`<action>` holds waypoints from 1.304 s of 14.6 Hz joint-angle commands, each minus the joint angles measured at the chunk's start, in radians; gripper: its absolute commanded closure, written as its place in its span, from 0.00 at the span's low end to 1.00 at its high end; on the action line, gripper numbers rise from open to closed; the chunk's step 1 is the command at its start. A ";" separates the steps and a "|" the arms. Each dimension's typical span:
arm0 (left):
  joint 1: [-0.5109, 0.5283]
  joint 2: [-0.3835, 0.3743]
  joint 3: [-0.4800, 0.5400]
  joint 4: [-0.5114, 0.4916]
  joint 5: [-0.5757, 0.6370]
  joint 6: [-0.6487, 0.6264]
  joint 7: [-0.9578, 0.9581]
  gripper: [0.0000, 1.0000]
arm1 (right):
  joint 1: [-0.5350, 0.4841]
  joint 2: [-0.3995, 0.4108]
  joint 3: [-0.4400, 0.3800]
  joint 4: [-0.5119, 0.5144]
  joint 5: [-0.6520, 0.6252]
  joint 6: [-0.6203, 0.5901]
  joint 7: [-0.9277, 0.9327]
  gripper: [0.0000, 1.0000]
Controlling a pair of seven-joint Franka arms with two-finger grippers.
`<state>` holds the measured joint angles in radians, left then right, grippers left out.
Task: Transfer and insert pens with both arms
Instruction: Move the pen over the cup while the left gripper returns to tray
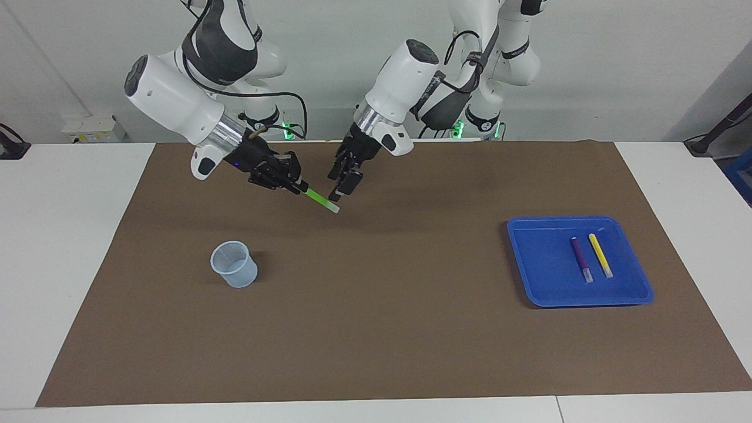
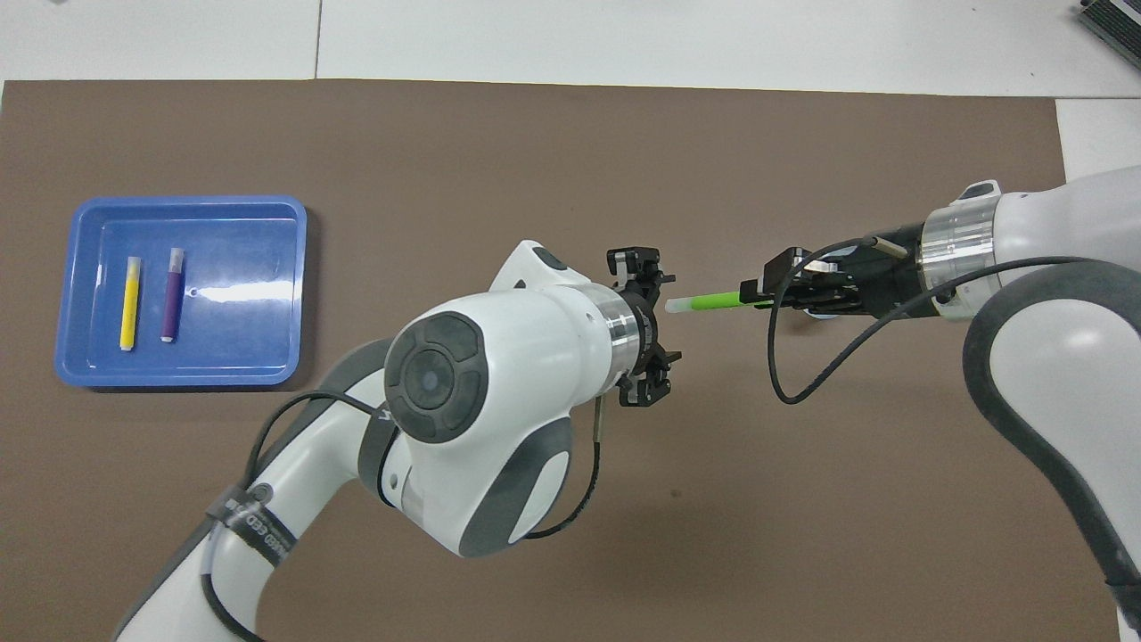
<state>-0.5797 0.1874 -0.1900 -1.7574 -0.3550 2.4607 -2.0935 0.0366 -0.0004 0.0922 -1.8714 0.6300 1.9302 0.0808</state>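
The right tool (image 1: 294, 183) is up over the brown mat (image 1: 376, 329), its fingertips pressed together on the dark end of the green pen (image 1: 320, 200). The pen slants down from that grip, with its pale tip free in the air over the mat, toward the middle of the worktop (image 1: 70, 235).

The left tool (image 1: 345, 183) hangs just beside the pen's pale tip, also over the mat. Its fingers are spread and it pinches nothing; in the facing view there is a small gap between it and the pen, so the two are apart.

In the overhead view the pen (image 2: 709, 301) points from the right tool (image 2: 758, 294) straight at the left tool (image 2: 644, 330), whose two finger links stand wide to either side.

A pale blue cup (image 1: 234, 264) stands upright on the mat toward the right arm's end of the worktop, farther from the robots than the right tool and well apart from it. Nothing lies between the cup and the held pen.

A blue tray (image 1: 529, 258) sits on the mat toward the left arm's end. In it the purple pen (image 1: 581, 258) and the yellow pen (image 1: 600, 255) lie side by side, close but not touching, their pale ends pointing away from the robots.
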 commanded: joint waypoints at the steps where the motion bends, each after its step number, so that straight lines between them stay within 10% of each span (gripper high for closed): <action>1: 0.104 -0.060 0.000 -0.007 0.001 -0.110 0.056 0.10 | -0.024 0.011 0.004 0.026 -0.102 -0.016 -0.033 1.00; 10: 0.395 -0.164 0.001 -0.008 0.001 -0.416 0.597 0.00 | -0.124 0.025 0.004 0.029 -0.522 -0.050 -0.260 1.00; 19: 0.560 -0.201 0.007 -0.005 0.115 -0.606 1.195 0.00 | -0.139 0.151 0.004 0.120 -0.639 0.027 -0.335 1.00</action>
<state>-0.0552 0.0094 -0.1786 -1.7538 -0.2804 1.9107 -1.0242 -0.0972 0.1230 0.0902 -1.7803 0.0145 1.9408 -0.2341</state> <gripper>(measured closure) 0.000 0.806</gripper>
